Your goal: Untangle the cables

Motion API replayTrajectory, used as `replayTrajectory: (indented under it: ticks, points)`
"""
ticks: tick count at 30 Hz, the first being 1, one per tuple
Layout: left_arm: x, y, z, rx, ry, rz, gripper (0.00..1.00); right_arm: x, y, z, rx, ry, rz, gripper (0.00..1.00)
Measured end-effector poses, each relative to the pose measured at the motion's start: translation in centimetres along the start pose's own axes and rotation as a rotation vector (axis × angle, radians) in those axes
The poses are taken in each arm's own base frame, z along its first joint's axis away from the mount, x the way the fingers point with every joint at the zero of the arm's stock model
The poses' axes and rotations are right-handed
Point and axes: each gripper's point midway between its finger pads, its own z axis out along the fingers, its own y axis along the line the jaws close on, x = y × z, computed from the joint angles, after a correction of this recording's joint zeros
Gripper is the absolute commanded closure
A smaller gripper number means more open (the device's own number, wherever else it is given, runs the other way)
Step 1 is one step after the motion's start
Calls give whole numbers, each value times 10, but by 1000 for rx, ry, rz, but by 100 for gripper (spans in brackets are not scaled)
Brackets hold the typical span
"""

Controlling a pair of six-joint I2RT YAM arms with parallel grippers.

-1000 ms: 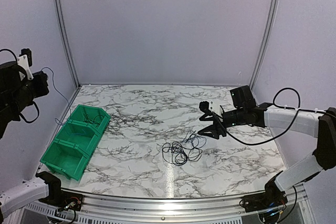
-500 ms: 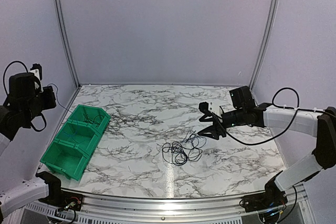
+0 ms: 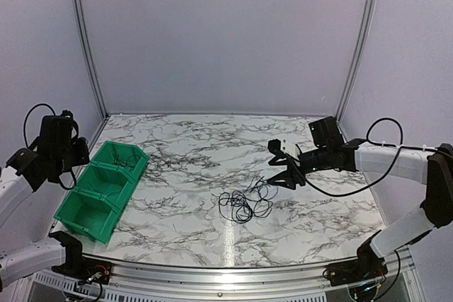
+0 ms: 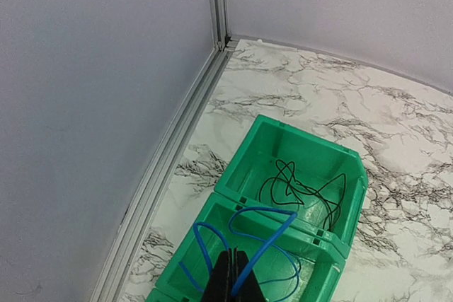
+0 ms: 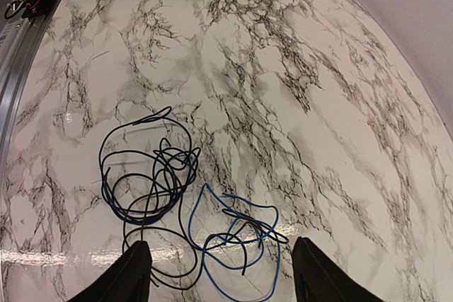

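Bare worktop (image 3: 184, 175) between bins (image 3: 99, 192) and cables (image 3: 244, 203). Bins close to left wall (image 4: 106, 104). Blue cable (image 4: 262, 209) looped below left claw (image 4: 232, 263), over bins. Right claw (image 5: 221, 245) wide, just beside cables.

We are looking at a table (image 3: 191, 139) that is showing white marble streaked with grey-black veins. At eight o'clock in the top view, a row of bins (image 3: 99, 192) is glowing bright green. In the left wrist view, a blue cable (image 4: 265, 208) is looping over that green from the black left gripper (image 4: 232, 266), and a black cable (image 4: 290, 185) is lying dark in the bin at one o'clock from it. In the right wrist view, the tangle (image 5: 180, 199) is mixing black strands at nine o'clock with blue loops at four o'clock, between the black fingers of the right gripper (image 5: 221, 245). The walls (image 3: 226, 33) are showing pale lilac-grey, and the front rail (image 3: 226, 277) is shining silver.
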Motion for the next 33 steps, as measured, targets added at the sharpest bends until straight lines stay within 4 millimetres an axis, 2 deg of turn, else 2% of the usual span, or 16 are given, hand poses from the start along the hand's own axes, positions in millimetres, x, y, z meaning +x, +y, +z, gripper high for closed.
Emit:
replayTrajectory:
  ticks: [10,18,23,33]
  points:
    - [68,-14,36,-7,214,-91,100,8,4,3,-21,24,6,32]
    - [113,-27,52,-8,374,-184,100,9,5,3,-25,29,5,32]
    - [127,-32,57,0,413,-233,100,10,6,3,-29,33,4,32]
    - [128,-30,68,-5,434,-303,100,11,7,2,-35,40,-4,32]
